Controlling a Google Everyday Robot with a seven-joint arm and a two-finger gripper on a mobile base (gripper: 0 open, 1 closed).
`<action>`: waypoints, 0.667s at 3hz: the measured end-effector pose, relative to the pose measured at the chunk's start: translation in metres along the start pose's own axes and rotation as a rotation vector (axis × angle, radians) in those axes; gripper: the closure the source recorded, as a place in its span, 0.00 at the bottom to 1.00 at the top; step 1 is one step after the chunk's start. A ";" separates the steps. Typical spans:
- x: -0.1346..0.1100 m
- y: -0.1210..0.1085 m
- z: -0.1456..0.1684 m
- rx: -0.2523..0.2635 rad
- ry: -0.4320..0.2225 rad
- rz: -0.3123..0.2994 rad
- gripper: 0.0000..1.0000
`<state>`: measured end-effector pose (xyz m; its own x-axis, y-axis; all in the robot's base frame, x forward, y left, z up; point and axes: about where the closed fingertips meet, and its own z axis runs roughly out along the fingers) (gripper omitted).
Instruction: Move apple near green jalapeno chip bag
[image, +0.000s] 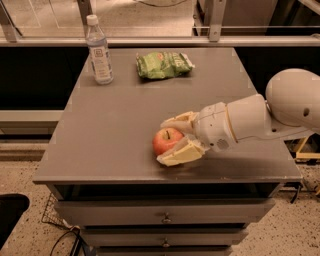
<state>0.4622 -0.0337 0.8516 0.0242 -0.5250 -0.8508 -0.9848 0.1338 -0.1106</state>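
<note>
The red-orange apple sits on the grey table top near the front edge. My gripper reaches in from the right, its two cream fingers closing on either side of the apple, one behind it and one in front. The green jalapeno chip bag lies flat at the back middle of the table, well away from the apple.
A clear plastic water bottle with a white cap stands at the back left. My white arm stretches over the table's right side. Drawers sit under the front edge. A rail runs behind the table.
</note>
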 end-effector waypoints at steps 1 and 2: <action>-0.001 0.001 0.001 -0.003 0.000 -0.003 0.85; -0.003 0.002 0.002 -0.006 0.001 -0.005 1.00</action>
<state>0.4608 -0.0300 0.8524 0.0293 -0.5265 -0.8497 -0.9856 0.1262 -0.1122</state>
